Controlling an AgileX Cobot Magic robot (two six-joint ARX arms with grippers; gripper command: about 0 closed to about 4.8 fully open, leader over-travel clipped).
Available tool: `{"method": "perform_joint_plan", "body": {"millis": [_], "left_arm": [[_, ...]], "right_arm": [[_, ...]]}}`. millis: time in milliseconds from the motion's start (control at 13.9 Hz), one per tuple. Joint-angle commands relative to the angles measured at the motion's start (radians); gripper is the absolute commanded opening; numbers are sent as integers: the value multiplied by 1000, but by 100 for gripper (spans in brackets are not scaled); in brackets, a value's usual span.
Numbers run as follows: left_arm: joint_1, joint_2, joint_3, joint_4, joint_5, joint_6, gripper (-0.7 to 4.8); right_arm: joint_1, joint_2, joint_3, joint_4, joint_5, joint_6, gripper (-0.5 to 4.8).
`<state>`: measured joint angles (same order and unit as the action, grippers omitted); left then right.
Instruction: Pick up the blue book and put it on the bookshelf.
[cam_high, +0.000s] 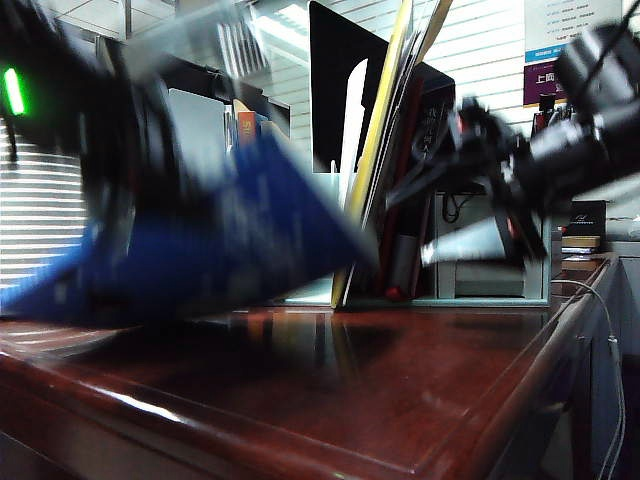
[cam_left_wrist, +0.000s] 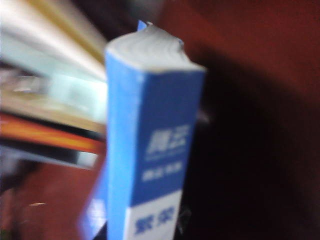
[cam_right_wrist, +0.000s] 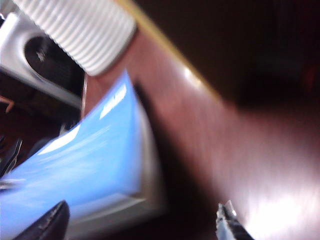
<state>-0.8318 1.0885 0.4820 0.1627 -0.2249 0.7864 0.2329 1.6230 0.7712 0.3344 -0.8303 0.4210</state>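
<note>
The blue book (cam_high: 200, 240) hangs tilted and blurred above the left of the dark wooden table (cam_high: 350, 390), one corner pointing toward the bookshelf (cam_high: 470, 285). In the left wrist view its blue spine with a white band (cam_left_wrist: 150, 140) rises straight out of my left gripper (cam_left_wrist: 142, 236), which is shut on its lower end; the fingers barely show. My right gripper (cam_right_wrist: 140, 225) is open with its fingers (cam_right_wrist: 50, 225) spread wide; the book's cover and page edge (cam_right_wrist: 75, 165) lie just beyond them. In the exterior view the right gripper (cam_high: 490, 235) hovers in front of the bookshelf.
A black panel stands behind the pale mint rack, which holds a leaning yellow board (cam_high: 385, 110) and a dark red book (cam_high: 425, 150). An orange-spined book (cam_left_wrist: 45, 135) lies nearby. A white cable (cam_high: 610, 340) hangs off the table's right edge. A ribbed white object stands near the book.
</note>
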Motion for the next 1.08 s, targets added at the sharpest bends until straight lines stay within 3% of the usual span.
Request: {"method": "perform_joint_plan", "body": {"millis": [72, 144, 216, 359, 431, 575, 718, 934, 1078], "left_arm": [[2, -127, 64, 92, 1, -146, -6], [2, -154, 83, 135, 1, -205, -6], [2, -169, 103, 183, -5, -253, -6], [2, -180, 151, 244, -44, -337, -6], [2, -180, 179, 245, -50, -362, -6], [2, -180, 216, 259, -94, -386, -6], [2, -180, 228, 360, -142, -479, -6], [2, -177, 229, 528, -164, -591, -6], [2, -162, 234, 553, -164, -629, -6]], "right_arm": [[0, -35, 61, 23, -2, 9, 378], [0, -47, 79, 23, -3, 28, 374], [-1, -58, 94, 21, -10, 28, 332], [-2, -98, 108, 27, -11, 27, 53], [-2, -125, 108, 31, -7, 18, -7], [-2, -198, 107, 29, 14, 6, -6], [-1, -284, 107, 29, 63, -12, -6], [0, -412, 106, 29, 160, -194, -6], [3, -474, 106, 27, 225, -262, -6]]}}
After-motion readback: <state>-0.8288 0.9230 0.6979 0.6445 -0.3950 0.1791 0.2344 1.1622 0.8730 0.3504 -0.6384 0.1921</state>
